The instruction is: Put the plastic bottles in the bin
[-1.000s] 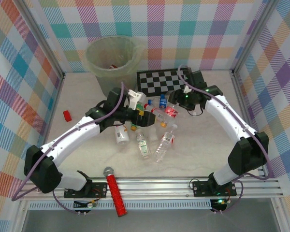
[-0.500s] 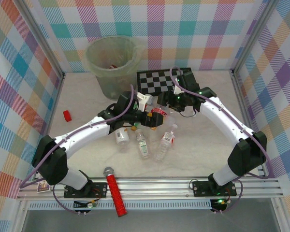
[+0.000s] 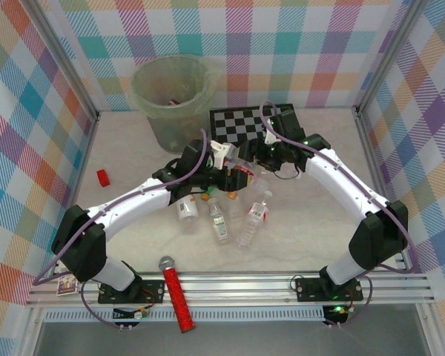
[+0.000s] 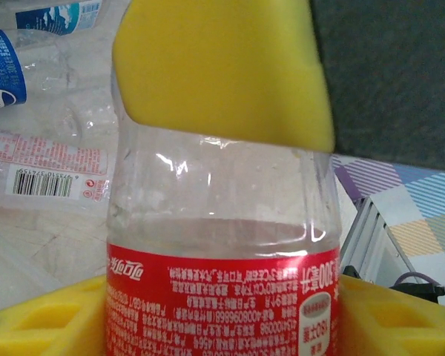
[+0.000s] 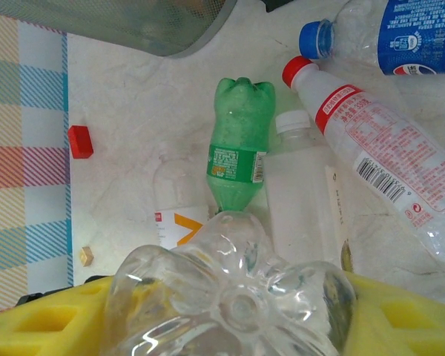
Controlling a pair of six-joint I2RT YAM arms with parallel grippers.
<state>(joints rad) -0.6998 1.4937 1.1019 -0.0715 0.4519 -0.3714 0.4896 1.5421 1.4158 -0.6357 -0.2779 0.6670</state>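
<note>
A clear plastic bottle with a red label (image 3: pixel 243 172) hangs over the middle of the table between both arms. My left gripper (image 3: pixel 233 176) is shut on its labelled part (image 4: pixel 222 297), yellow pads either side. My right gripper (image 3: pixel 261 159) is shut on its base end (image 5: pixel 230 297), and one of its yellow pads (image 4: pixel 222 67) covers the bottle's far end. Loose bottles lie below: a green one (image 5: pixel 239 144), a red-and-white-labelled one (image 5: pixel 378 156), a blue-labelled one (image 5: pixel 411 33) and three clear ones (image 3: pixel 219 222). The pale-green bin (image 3: pixel 174 93) stands at the back left.
A black-and-white chequered board (image 3: pixel 248 122) lies at the back centre, under the right arm. A small red block (image 3: pixel 102 176) sits at the left. A red microphone (image 3: pixel 176 293) lies at the near edge. Chequered walls close off three sides.
The right gripper carried the red-labelled bottle leftward. The left arm swung right and closed on it. Over the last half second almost nothing moved.
</note>
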